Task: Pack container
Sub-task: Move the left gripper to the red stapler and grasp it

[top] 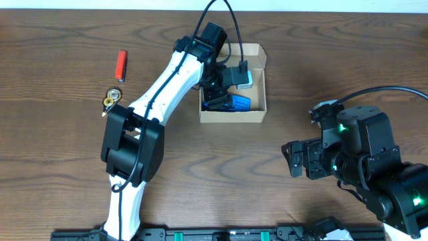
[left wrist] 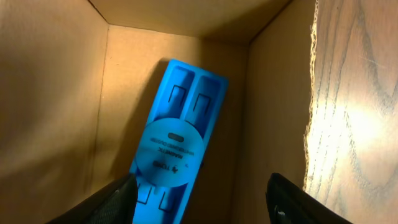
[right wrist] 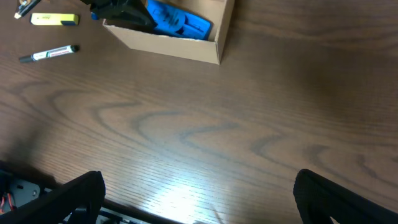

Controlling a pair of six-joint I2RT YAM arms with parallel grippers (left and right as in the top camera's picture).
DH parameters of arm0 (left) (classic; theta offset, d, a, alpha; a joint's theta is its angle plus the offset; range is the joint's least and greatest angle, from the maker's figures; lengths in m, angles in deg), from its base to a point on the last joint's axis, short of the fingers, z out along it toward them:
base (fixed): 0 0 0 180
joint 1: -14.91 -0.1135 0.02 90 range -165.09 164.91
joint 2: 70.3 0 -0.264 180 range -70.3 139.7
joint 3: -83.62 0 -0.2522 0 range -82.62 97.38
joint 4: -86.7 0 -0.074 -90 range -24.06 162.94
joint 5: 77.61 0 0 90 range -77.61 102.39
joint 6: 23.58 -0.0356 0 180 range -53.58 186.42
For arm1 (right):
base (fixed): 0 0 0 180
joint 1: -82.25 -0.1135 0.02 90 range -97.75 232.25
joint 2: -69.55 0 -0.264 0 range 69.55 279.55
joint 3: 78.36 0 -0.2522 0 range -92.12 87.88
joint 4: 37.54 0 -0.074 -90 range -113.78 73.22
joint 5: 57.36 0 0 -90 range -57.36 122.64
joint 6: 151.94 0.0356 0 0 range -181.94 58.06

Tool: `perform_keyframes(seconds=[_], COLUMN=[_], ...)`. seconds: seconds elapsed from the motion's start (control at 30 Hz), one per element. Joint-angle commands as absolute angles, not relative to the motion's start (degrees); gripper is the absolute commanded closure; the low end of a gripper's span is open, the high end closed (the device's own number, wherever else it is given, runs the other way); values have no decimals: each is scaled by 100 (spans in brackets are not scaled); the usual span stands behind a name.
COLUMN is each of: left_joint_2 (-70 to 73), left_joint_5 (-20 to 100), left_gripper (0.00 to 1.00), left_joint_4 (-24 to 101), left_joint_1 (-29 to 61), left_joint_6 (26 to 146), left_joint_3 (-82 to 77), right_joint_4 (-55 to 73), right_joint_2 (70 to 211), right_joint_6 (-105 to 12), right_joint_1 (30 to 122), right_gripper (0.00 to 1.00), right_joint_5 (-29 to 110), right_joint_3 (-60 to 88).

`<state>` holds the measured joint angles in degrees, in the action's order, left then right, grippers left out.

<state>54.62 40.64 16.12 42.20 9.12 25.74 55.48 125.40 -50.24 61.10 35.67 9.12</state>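
Observation:
The container, a tan cardboard box, sits open at the table's back centre; it also shows in the right wrist view. A blue plastic object lies inside it, seen close in the left wrist view against the box wall. My left gripper reaches down into the box, open, its fingers on either side of the blue object's near end without closing on it. My right gripper is open and empty above bare table at the right.
A red lighter and a small gold and black item lie at the left. In the right wrist view a yellow marker and a black and white pen lie beside the box. A white-grey part of my left gripper shows over the box's back.

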Motion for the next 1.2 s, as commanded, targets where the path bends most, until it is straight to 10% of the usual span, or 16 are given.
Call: perform_keyframes(seconds=[0.0,0.5,1.17], left_joint_2=[5060,3624,5843], left_joint_5=[4072,2142,1443], left_gripper=[33,29,27], left_joint_4=[1527,1468,2974], left_joint_1=[4231,2782,1128], left_joint_6=[1292,2973,5176], left_joint_3=[2760,2974,2972], right_joint_4=[5553,5553,5553], right_joint_2=[12542,12569,12569], right_joint_6=[-4978,-4980,-4978], right_joint_1=[6055,6055,6055], right_gripper=[1,1,1], right_joint_5=[3547,3547,3550], right_joint_3=[910,910,910])
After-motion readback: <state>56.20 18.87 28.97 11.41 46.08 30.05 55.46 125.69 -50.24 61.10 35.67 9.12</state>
